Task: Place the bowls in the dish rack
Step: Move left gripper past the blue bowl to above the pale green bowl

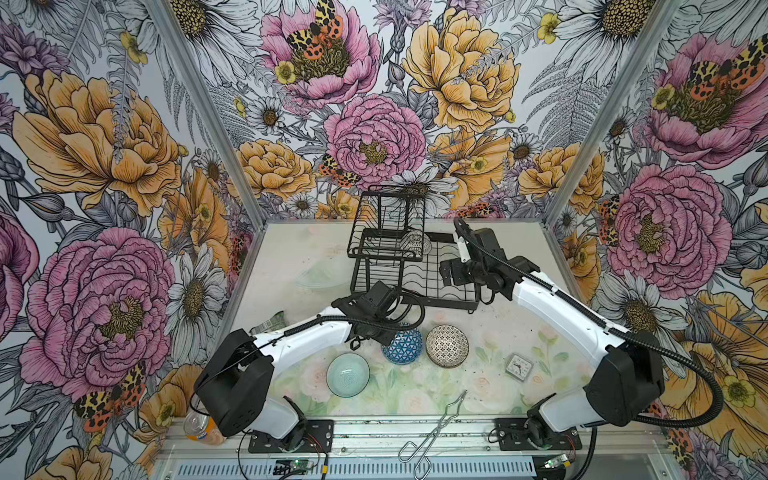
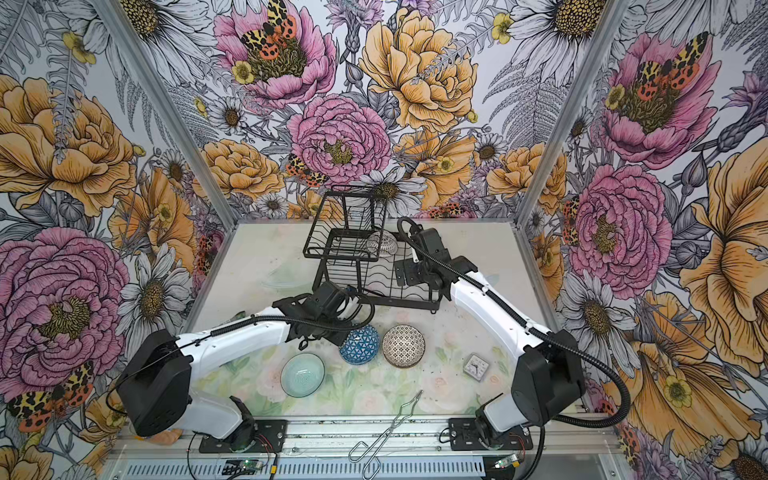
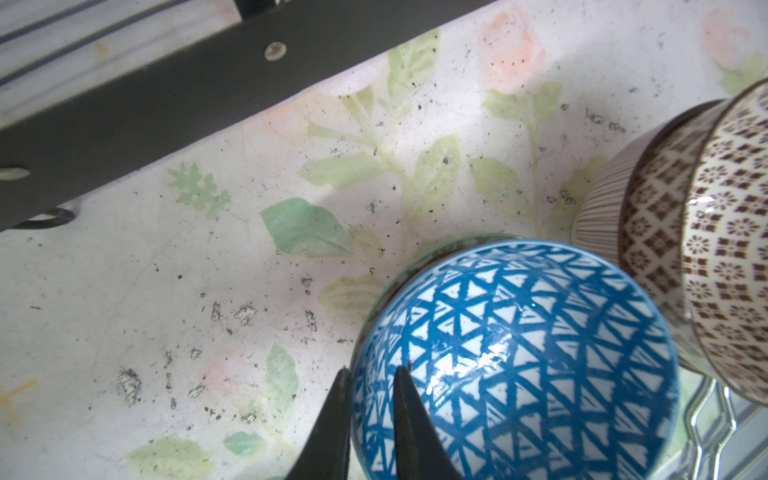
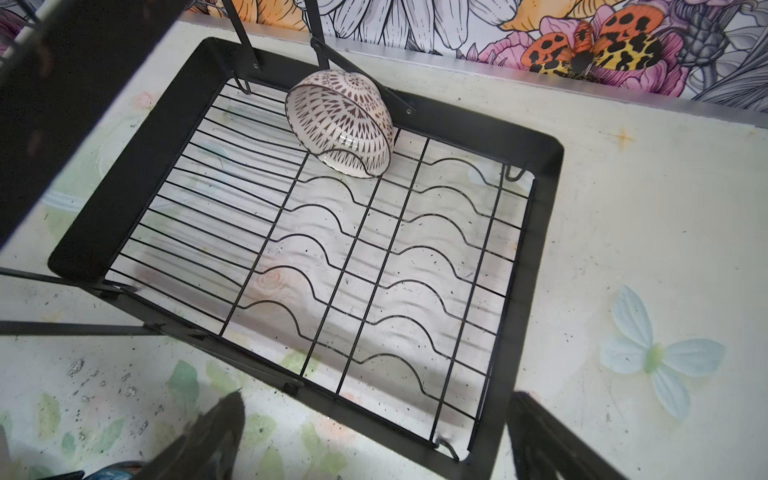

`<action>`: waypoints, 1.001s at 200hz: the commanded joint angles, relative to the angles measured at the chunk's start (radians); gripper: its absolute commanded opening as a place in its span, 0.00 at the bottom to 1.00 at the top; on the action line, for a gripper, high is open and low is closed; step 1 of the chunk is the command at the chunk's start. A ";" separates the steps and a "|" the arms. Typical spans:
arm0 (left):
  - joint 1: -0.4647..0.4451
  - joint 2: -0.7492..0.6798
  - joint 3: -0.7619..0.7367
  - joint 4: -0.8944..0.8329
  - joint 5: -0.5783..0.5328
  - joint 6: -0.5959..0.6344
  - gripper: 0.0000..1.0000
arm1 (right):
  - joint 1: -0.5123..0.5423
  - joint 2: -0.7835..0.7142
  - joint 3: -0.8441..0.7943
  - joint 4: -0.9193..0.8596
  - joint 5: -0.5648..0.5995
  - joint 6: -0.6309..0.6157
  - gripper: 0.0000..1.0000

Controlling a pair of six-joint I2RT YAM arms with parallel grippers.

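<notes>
Just beside the blue bowl [image 3: 515,361] sits the dotted bowl [image 3: 715,249], upright.

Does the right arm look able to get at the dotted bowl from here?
Probably yes: the dotted bowl stands in front of the dish rack, only the rack's low front rim between it and the open right gripper. The blue bowl sits close beside it.

The left arm [image 1: 307,336] and right arm [image 1: 552,307] wear white shells on the long links and boxy black housings at the joints. A ribbed black hose [image 1: 717,397] runs along each, looping wide behind the right one. Black base plates [image 1: 322,430] carry silver screws [image 3: 275,50]; red wires [image 1: 319,448] trail beside them. The fingers [image 3: 411,428] of the left tool [image 3: 372,370] are black, tapering to points.
</notes>
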 commanded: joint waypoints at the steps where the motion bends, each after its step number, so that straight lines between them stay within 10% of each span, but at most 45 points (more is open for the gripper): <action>1: -0.001 0.009 -0.004 0.021 -0.023 -0.014 0.17 | -0.005 -0.025 0.011 -0.004 -0.010 0.006 0.99; 162: 0.008 -0.066 -0.037 0.007 -0.052 -0.051 0.02 | -0.006 -0.018 0.004 -0.004 -0.021 0.010 0.99; 200: 0.050 -0.157 -0.063 -0.052 -0.080 -0.127 0.21 | -0.007 -0.021 0.000 -0.004 -0.030 0.010 1.00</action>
